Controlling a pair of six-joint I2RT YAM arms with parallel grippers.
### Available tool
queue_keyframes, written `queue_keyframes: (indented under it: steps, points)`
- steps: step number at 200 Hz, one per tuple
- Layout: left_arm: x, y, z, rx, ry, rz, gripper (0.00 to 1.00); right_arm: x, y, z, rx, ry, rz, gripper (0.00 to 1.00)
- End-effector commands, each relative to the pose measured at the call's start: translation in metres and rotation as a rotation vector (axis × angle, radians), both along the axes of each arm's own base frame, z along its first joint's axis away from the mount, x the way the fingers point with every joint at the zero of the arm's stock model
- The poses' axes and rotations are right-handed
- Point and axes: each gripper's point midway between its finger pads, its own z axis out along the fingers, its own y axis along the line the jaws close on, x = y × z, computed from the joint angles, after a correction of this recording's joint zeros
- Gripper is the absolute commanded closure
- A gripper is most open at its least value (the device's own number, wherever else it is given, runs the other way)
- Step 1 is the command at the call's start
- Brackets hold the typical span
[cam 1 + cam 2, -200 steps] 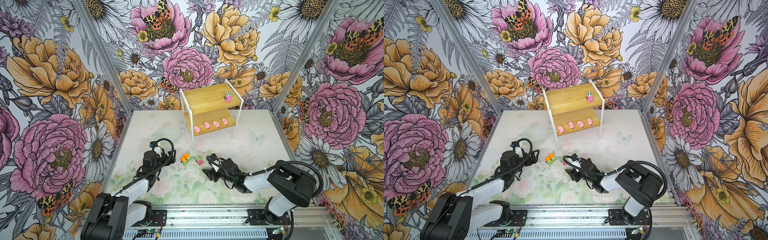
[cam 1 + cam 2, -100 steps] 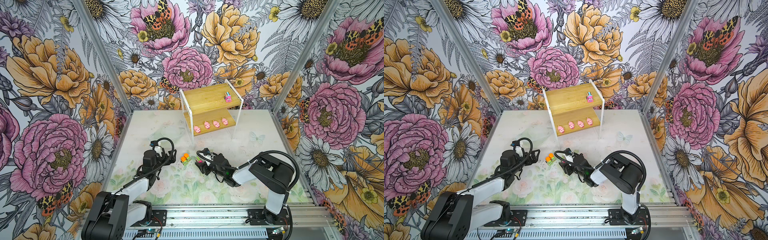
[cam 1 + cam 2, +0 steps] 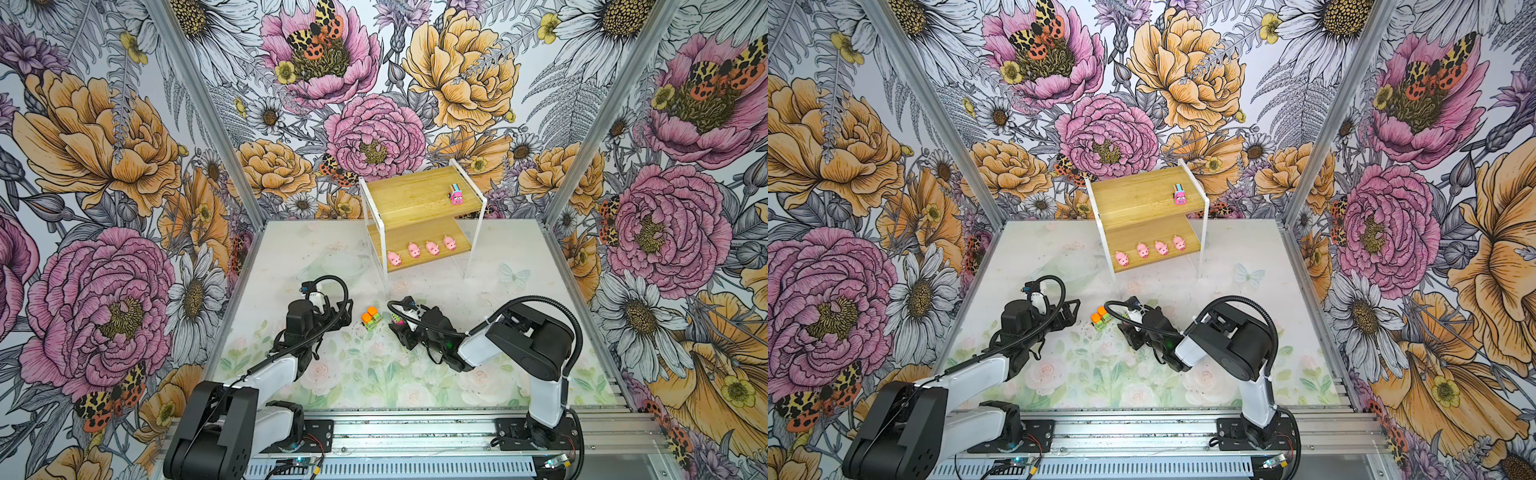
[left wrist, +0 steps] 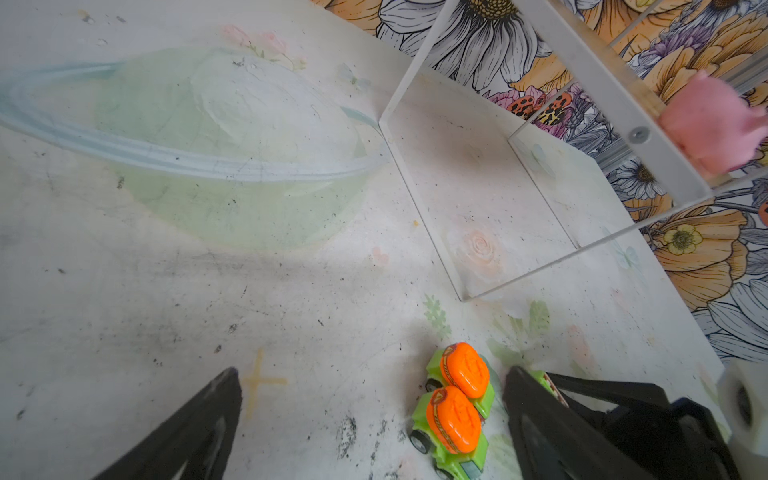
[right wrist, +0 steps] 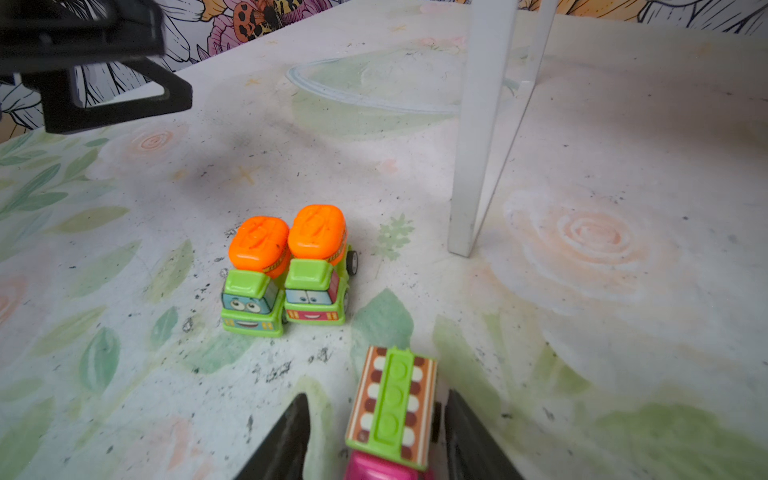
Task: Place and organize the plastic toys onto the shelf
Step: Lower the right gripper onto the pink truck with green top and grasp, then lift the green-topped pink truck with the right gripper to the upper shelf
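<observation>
Found right pincer (image 5: pixel 377 395) spread astride pink truck (image 5: pixel 392 415) on worktop (image 5: pixel 582 332), gap on one side; left pincer (image 4: pixel 372 370) spread wide beside orange-and-green trucks (image 4: pixel 455 399).

Bright, even light from above in both top views, sharp throughout. Soft grey shadow across desk (image 4: pixel 291 266) in my left wrist view. Blurred: pink pig (image 4: pixel 715 124), close to lens. My left jaws dark, soft-edged.
</observation>
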Motion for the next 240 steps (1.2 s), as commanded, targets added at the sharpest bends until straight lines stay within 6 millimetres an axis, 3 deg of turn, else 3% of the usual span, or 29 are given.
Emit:
queue_keyframes:
  steps: [1,43,85,126,157,193,198,240]
  points:
    - [0.007,0.001,0.01,0.002,-0.027,-0.009,0.01,0.008,0.003,0.004,0.011,-0.023,-0.027,0.54]
    - [0.007,0.001,0.009,0.002,-0.027,-0.008,0.01,0.009,0.004,0.004,0.009,-0.016,-0.026,0.69]
    - [0.006,0.001,0.009,0.0,-0.024,-0.007,0.01,0.006,0.003,0.008,0.016,-0.005,-0.013,0.77]
    - [0.007,0.001,0.009,0.0,-0.025,-0.005,0.01,-0.002,-0.002,0.041,0.055,-0.018,0.0,0.79]
    - [0.006,0.001,0.009,-0.001,-0.023,-0.006,0.01,-0.009,-0.011,0.093,0.031,-0.041,0.01,0.79]
    - [0.007,0.002,0.008,-0.004,-0.018,-0.005,0.01,-0.004,-0.038,0.188,0.021,-0.129,-0.041,0.79]
    - [0.007,0.001,0.008,-0.005,-0.018,-0.007,0.01,0.006,-0.05,0.201,0.022,-0.139,-0.08,0.79]
    - [0.008,0.001,0.007,-0.004,-0.013,-0.011,0.01,0.042,-0.095,0.308,0.044,-0.242,-0.214,0.79]
